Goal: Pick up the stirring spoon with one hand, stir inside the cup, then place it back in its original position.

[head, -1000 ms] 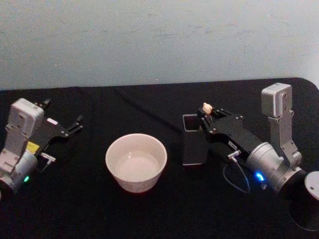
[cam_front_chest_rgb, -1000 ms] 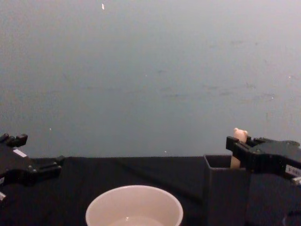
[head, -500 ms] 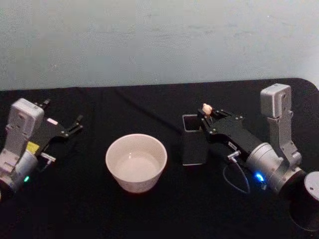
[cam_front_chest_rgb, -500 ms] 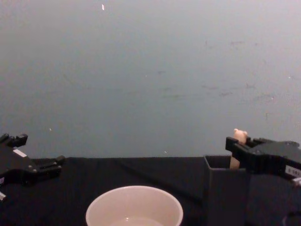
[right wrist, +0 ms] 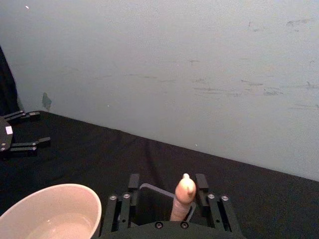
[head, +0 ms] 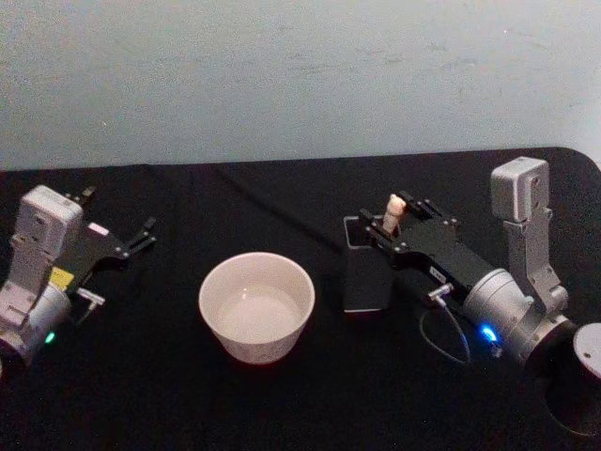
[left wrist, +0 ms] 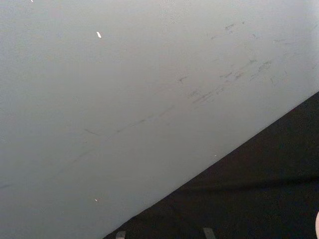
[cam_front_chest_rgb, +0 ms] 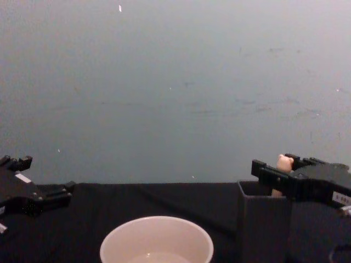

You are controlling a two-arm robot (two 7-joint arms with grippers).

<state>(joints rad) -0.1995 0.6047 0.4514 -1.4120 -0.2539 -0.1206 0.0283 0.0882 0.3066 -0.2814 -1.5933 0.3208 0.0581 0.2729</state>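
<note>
Head view, entry: right gripper (head: pixel 402 225), right of centre in the frame, reaching toward upper left over the rim of a dark square holder (head: pixel 362 278); spoon (head: pixel 394 210) standing between its fingers, pale stem rising out of the holder, long axis near upright with a slight lean toward the right of the frame. Right wrist view: spoon (right wrist: pixel 183 199) at lower centre, bear knob uppermost, one black finger on each side of the stem with narrow gaps showing; fingers part-open and still opening, and contact with the stem looks unlikely but cannot be ruled out from these views. Chest view: knob (cam_front_chest_rgb: pixel 284 163) at lower right, level with the fingertips and just above the holder's top edge; lower stem and bowl end hidden inside the holder. Cup (head: pixel 256 305): lower centre of the head view, to the left of the holder and apart from it, upright, what looks like liquid inside. Left gripper (head: pixel 143 236): far left of the head view, fingers spread, holding nothing, well apart from cup and spoon; right arm clearly the nearer. Coming move, as judged: finish letting go of the spoon, leaving it in the holder, then draw back to the right. Surface: black cloth (head: pixel 282 404), flat. Room: plain pale wall (head: pixel 300 75) behind.
</note>
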